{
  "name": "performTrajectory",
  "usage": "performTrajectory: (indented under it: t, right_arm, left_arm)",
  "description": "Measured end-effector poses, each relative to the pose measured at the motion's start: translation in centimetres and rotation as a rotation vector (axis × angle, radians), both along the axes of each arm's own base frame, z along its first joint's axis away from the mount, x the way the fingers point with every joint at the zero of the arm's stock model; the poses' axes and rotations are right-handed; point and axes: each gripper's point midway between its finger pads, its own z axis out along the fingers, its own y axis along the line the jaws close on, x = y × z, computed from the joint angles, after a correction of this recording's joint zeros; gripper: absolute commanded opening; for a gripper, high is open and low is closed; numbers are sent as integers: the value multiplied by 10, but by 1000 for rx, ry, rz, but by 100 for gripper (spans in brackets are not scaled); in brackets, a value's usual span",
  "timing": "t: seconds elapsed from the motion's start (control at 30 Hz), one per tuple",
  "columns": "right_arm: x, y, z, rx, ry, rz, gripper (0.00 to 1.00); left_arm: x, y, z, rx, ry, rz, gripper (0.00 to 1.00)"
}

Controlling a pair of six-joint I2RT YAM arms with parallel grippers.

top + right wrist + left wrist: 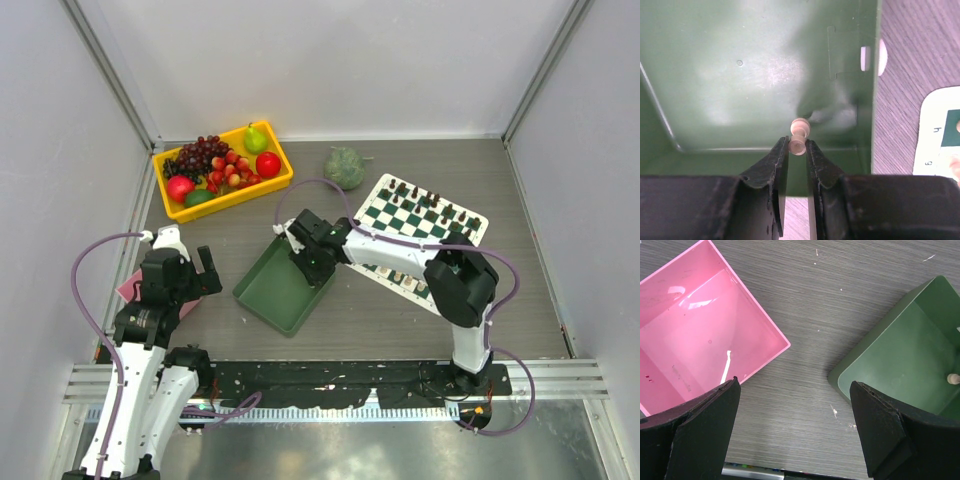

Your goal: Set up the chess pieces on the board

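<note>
- Pickup of a loose piece is the step in hand: the right hand point(797, 145) reaches into the green tray point(740, 65) and pinches a cream pawn point(800, 134) by one end, its fingertips pressed close on either side.
- Pawn position: it is held just off the tray floor near the wall that faces the board point(415, 226), and it has only just been lifted.
- Next move, as I judge it: lift straight up to clear the tray wall, carry right to the board, turn the pawn upright and set it on a free near-row square. The grip is on the very tip, so the pawn could slip or pivot.
- Left hand point(795, 387): spread wide and holding nothing, it hovers over bare table point(805, 300) between the pink tray point(690, 330) and the green one.
- Green tray: only this one pawn shows in it.
- Pink tray: nothing in the part on view.
- Yellow bin point(235, 198): fruit point(215, 165), well away at the far left.
- Board: dark pieces point(430, 200) line the far rows; a few cream pieces point(397, 276) seem to stand on the near rows, partly hidden by the right arm point(455, 280).
</note>
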Motion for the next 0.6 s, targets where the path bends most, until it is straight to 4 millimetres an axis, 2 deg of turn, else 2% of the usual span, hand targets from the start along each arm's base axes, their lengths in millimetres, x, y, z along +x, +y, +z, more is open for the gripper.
performTrajectory:
  t: [0.4, 0.6]
  right_arm:
    - [6, 6, 68, 136, -99, -30, 16]
    - [8, -7, 90, 157, -157, -86, 14]
  left_arm:
    - [0, 0, 0, 0, 0, 0, 99]
    - [0, 0, 0, 0, 0, 0, 99]
